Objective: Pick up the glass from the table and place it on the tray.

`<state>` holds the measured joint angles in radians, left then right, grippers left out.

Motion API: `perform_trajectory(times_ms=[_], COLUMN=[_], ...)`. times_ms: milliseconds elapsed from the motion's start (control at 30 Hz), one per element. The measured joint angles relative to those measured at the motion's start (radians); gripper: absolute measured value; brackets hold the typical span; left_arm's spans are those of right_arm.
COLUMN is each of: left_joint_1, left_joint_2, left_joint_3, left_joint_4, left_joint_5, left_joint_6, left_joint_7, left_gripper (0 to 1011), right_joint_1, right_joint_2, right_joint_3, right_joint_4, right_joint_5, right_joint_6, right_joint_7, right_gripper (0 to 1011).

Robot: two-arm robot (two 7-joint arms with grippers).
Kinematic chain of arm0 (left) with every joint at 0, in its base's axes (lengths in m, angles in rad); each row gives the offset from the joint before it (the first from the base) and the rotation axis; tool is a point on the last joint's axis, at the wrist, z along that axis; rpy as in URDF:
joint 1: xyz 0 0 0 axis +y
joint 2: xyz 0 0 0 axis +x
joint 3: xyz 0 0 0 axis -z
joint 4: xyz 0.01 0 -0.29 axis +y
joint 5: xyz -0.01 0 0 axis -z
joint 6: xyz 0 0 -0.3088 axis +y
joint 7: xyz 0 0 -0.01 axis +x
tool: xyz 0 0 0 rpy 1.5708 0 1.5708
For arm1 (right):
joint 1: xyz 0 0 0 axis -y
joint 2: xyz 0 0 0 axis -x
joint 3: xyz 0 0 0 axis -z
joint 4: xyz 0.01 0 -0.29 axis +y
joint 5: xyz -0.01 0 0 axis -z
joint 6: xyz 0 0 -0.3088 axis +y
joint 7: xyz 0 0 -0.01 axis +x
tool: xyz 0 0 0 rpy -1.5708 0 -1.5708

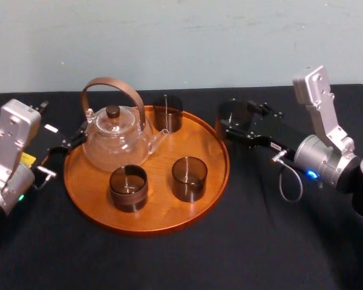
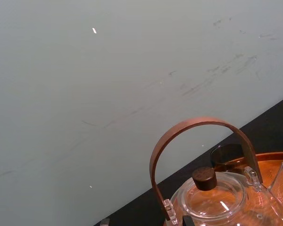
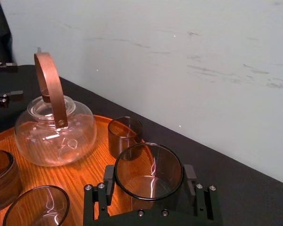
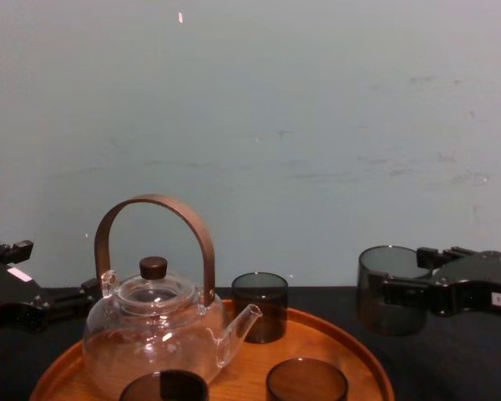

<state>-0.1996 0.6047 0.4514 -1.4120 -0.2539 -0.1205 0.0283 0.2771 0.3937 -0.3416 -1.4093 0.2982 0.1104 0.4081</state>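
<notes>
Smoke-grey cylindrical glass, centre-right of the head view, pinched across its wall by the closed-in jaws of the black right gripper. Beneath everything, flat black matte table. At centre, large round orange-brown wooden tray, the glass just outside its right rim, seemingly clear of the table. On the tray's upper left, clear round glass teapot with arched brown handle; then back tumbler, front-left tumbler, front-right tumbler. At the tray's left edge, left gripper, jaws spread, holding nothing. Likely light, rigid, slick and brittle (thin wall, no give): best squeezed gently at mid-height, then lowered softly onto bare wood by the right rim.
</notes>
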Motion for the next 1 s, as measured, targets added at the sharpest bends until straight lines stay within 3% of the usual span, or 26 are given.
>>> perform_trajectory(times_ms=[700, 1000], left_joint_1=[0.0, 0.0], left_joint_2=[0.0, 0.0], left_joint_3=[0.0, 0.0], left_joint_4=[0.0, 0.0], left_joint_5=[0.0, 0.0], left_joint_6=[0.0, 0.0], left_joint_7=[0.0, 0.0], left_gripper=[1001, 1001], right_joint_1=[0.133, 0.152], right_joint_2=[-0.029, -0.038], right_joint_3=[-0.064, -0.089], right_joint_4=[0.187, 0.22], right_joint_5=[-0.011, -0.003], right_joint_6=[-0.067, -0.095], right_joint_7=[0.097, 0.129], right_gripper=[889, 889])
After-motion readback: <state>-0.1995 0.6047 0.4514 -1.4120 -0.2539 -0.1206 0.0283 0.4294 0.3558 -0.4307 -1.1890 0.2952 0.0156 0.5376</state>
